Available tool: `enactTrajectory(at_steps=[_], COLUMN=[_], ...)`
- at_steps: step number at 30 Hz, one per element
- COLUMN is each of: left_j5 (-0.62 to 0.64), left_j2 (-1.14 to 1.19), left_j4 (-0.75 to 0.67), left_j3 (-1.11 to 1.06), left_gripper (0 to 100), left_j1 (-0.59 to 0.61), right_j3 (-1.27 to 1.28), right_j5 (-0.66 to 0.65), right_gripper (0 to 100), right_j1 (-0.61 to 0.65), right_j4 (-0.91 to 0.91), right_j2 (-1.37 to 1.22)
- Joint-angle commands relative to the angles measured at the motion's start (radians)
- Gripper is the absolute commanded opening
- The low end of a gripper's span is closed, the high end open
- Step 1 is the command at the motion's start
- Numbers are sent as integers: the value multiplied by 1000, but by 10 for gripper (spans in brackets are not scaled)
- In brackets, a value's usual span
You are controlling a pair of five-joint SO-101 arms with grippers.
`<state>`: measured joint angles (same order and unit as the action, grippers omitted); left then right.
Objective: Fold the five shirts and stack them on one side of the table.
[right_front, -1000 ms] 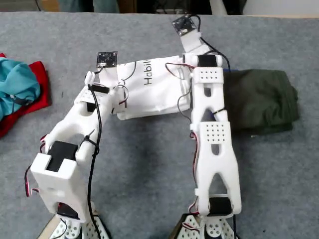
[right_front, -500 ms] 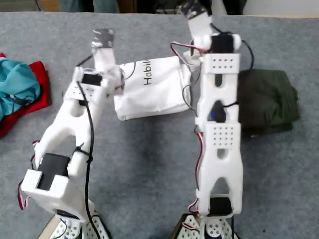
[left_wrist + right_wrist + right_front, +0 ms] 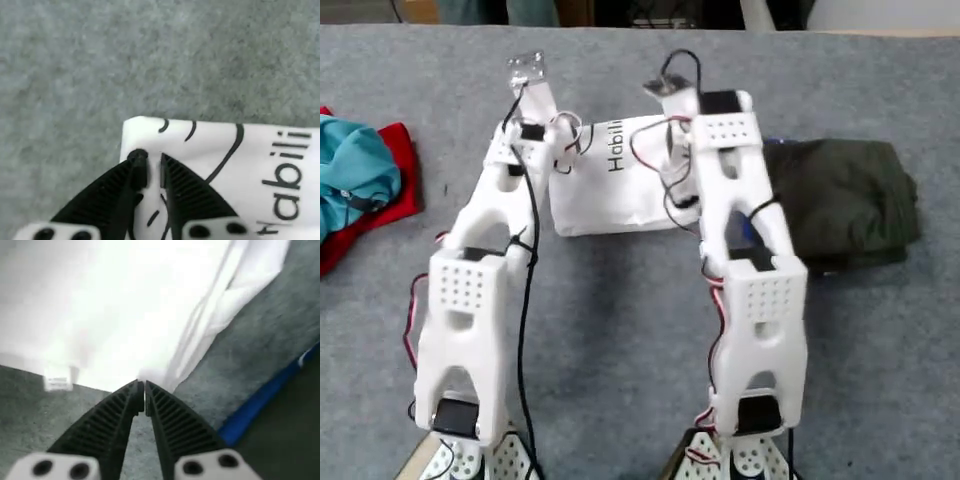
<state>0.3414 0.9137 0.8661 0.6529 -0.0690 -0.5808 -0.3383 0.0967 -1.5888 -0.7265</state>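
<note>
**Two shut-down tools at the white shirt, folded green shirt beside it**

At the 9 o'clock edge of the grey desk (image 3: 620, 340), a crumpled teal shirt (image 3: 355, 170) lies on top of a red shirt (image 3: 405, 160). Both are unfolded and well apart from the other clothes.

The left arm (image 3: 470, 300) stretches from the 7 o'clock corner toward 12 o'clock and ends over the 9 o'clock side of the white shirt (image 3: 620, 190). In its wrist view the left tool (image 3: 150, 162) points down at a corner of this shirt. Its jaws are narrow, with only a slit between the tips. White printed cloth shows through the slit, and it cannot be told whether any of it is nipped.

The white shirt lies folded into a flat rectangle on the 12 o'clock half of the desk, between the two arms. Dark lettering and curved lines show on its upper face.

The right arm (image 3: 750, 280) rises from the 5 o'clock corner, and its wrist sits over the shirt's 3 o'clock side. The right tool (image 3: 141, 386) has its jaws pressed together, tips touching, just at the hem where white cloth meets the grey desk. No cloth can be seen between them. A blue strip (image 3: 260, 400) shows near this hem.

At 3 o'clock of the white shirt, just beside the right arm, a dark green shirt (image 3: 845, 200) lies folded into a thick bundle.
</note>
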Motion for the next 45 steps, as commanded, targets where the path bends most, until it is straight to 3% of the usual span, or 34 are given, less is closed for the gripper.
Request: enactTrajectory(at_steps=[1,10,13,22,26,33,39,45], left_j5=[-46,-123,-201,-333,-330,-328,-331,-334], left_j2=[167,411,373,146,101,77,86,87], left_j4=[152,499,540,901,899,899,899,899], left_j3=[341,1018,1013,1012,1013,1012,1010,1010], left_gripper=[30,29,28,27,27,27,27,27], left_j1=[-8,-18,-25,-24,16,47,101,134], right_j3=[48,-41,-101,-51,94,203,148,-90], right_j5=[-35,-152,-166,-138,126,574,772,891], right_gripper=[15,15,15,18,56,288,433,473], right_j1=[-87,-49,-46,-40,37,63,97,107], right_j4=[28,-115,-152,-178,-176,-23,49,49], right_j2=[5,145,219,355,406,323,162,-111])
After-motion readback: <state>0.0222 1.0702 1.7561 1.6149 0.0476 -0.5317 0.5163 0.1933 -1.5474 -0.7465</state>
